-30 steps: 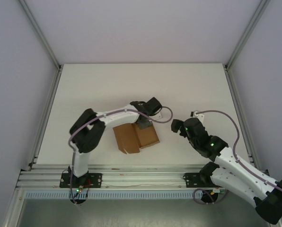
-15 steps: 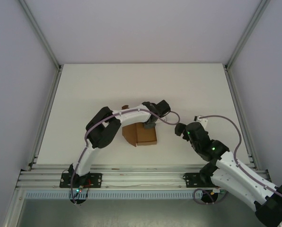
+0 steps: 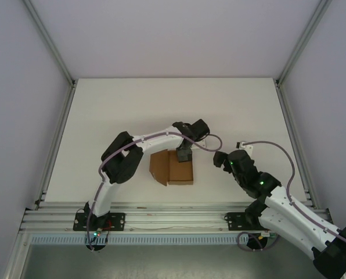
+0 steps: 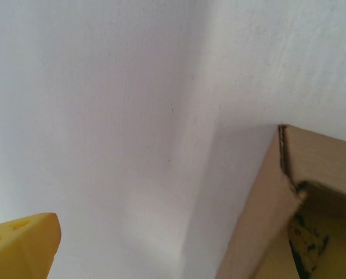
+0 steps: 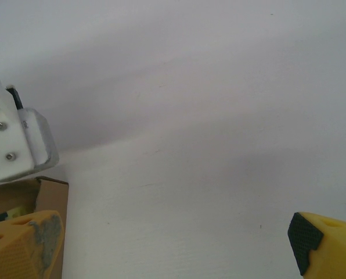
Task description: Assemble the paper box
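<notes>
You see the paper box (image 3: 172, 168) on the white table (image 3: 132, 104), creased into a left and a right panel. The left gripper (image 3: 183, 154) comes down at the box's far edge. The right gripper (image 3: 221, 158) hovers just right of the box, apart from it.

Seen from above, the left arm (image 3: 155, 137) rises from its base, folds at a dark elbow and stretches its forearm away to the right. The left end effector (image 3: 183, 154) tips downward, its yellow fingers (image 4: 21, 249) spread wide. The right arm (image 3: 289, 209) leans in from the lower right. The right end effector (image 3: 221, 158) is aimed leftward toward its partner, its fingers (image 5: 330, 247) also wide apart.
</notes>
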Available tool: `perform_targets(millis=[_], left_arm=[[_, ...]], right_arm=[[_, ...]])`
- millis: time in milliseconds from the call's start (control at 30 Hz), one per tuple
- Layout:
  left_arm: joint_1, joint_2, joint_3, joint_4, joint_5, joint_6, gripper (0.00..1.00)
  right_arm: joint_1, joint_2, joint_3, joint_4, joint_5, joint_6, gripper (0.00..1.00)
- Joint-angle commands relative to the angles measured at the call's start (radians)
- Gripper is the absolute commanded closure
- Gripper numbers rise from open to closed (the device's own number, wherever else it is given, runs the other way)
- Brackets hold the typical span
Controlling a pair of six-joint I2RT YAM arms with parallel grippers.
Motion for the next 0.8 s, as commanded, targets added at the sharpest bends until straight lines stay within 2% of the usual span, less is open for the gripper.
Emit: perform_targets(millis=[0, 100, 233, 333, 400, 467, 533, 600, 667, 767], left_arm=[[-0.008, -0.100, 0.031, -0.044, 0.049, 0.014, 0.00], [-0.009, -0.165, 0.022, -0.015, 0.080, -0.004, 0.00], [-0.004, -0.294, -0.058, 0.102, 0.073, -0.082, 0.00], [0.026, -0.432, -0.180, 0.241, 0.022, -0.254, 0.00], [0.073, -0.541, -0.304, 0.352, -0.035, -0.446, 0.00], [0.161, -0.640, -0.444, 0.409, -0.039, -0.667, 0.00], [0.253, -0.721, -0.570, 0.415, 0.006, -0.834, 0.00], [0.318, -0.815, -0.705, 0.436, 0.019, -0.930, 0.00], [0.349, -0.914, -0.818, 0.439, 0.002, -0.980, 0.00], [0.394, -1.042, -0.920, 0.375, -0.035, -1.057, 0.00]], right_arm=[[-0.008, -0.006, -0.006, 0.034, -0.015, -0.064, 0.00], [-0.008, 0.006, -0.003, 0.075, -0.051, -0.106, 0.00], [-0.011, 0.067, 0.032, 0.149, -0.163, -0.203, 0.00], [-0.008, 0.175, 0.081, 0.240, -0.332, -0.372, 0.00], [-0.008, 0.295, 0.163, 0.239, -0.400, -0.473, 0.00], [-0.005, 0.442, 0.240, 0.235, -0.430, -0.662, 0.00], [-0.002, 0.583, 0.324, 0.186, -0.439, -0.889, 0.00], [0.000, 0.728, 0.428, 0.104, -0.469, -1.092, 0.00], [0.003, 0.858, 0.556, -0.010, -0.533, -1.236, 0.01], [0.012, 1.019, 0.723, -0.162, -0.577, -1.332, 0.05]])
